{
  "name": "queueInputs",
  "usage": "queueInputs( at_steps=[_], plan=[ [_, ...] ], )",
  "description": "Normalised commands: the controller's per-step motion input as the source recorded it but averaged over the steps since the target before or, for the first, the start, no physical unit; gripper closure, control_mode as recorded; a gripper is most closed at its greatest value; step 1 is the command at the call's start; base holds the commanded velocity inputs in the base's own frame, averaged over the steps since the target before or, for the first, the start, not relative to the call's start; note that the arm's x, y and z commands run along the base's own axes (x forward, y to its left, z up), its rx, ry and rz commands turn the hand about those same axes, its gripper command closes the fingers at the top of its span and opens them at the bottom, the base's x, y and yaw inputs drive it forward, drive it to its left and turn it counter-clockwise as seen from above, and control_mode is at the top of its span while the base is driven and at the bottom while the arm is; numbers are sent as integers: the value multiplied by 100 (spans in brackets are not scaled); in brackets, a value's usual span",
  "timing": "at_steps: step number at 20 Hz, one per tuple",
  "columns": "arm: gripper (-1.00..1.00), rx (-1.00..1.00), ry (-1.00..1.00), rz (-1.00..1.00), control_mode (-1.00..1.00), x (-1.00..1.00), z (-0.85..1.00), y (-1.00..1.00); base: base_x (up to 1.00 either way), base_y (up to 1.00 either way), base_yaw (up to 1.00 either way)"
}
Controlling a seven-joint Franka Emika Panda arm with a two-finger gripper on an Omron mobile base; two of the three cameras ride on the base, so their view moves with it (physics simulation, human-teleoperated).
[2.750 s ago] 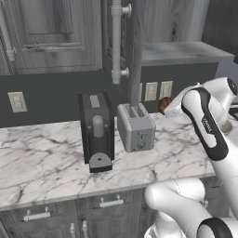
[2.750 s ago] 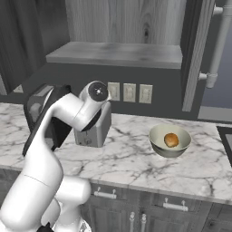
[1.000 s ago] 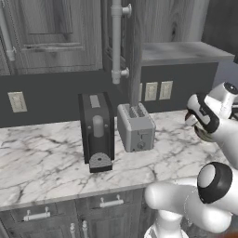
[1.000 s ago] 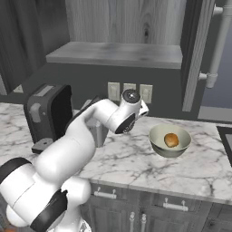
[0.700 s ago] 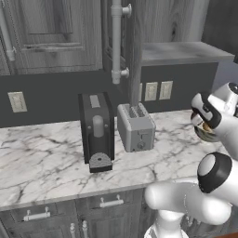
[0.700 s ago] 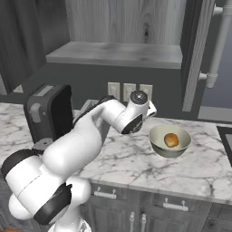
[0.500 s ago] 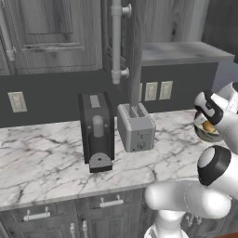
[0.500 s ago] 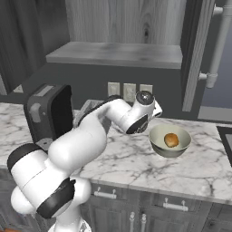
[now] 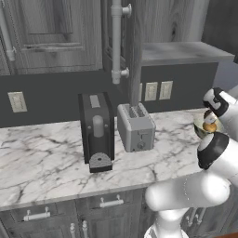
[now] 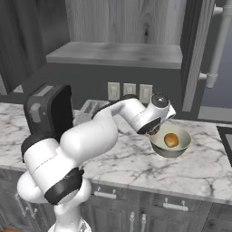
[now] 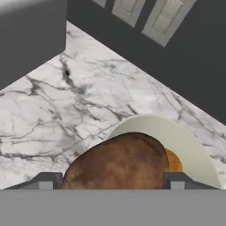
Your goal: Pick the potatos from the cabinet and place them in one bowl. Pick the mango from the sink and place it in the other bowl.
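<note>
Tool clamped on a brown potato, above the beige bowl holding another potato on the worktop.

Counter: glossy veined marble. Cabinet: matt grey wood grain. Bowl: smooth cream glaze. Potato: rough brown skin.

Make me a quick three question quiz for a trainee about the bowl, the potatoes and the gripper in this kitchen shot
1. True or false: a potato already lies in the pale bowl.
2. What sits between the gripper fingers: (a) mango, (b) potato, (c) nothing?
3. Which appliance stands closer to the bowl, the toaster or the black coffee machine?

Key:
1. True: orange-brown potato in the bowl.
2. (b), the brown held potato, hovering near the bowl's rim.
3. The toaster.
</note>
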Motion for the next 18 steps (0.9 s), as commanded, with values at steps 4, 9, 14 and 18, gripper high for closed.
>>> queueInputs(
  at_steps=[4,9,14,18],
  plan=[
    [100,0,2,0,-100,41,-26,-31,0,0,0],
    [100,0,3,0,-100,45,-27,-24,0,0,0],
    [100,0,0,0,-100,11,-12,-33,0,0,0],
    [100,0,0,0,-100,0,-9,-38,0,0,0]
  ],
)
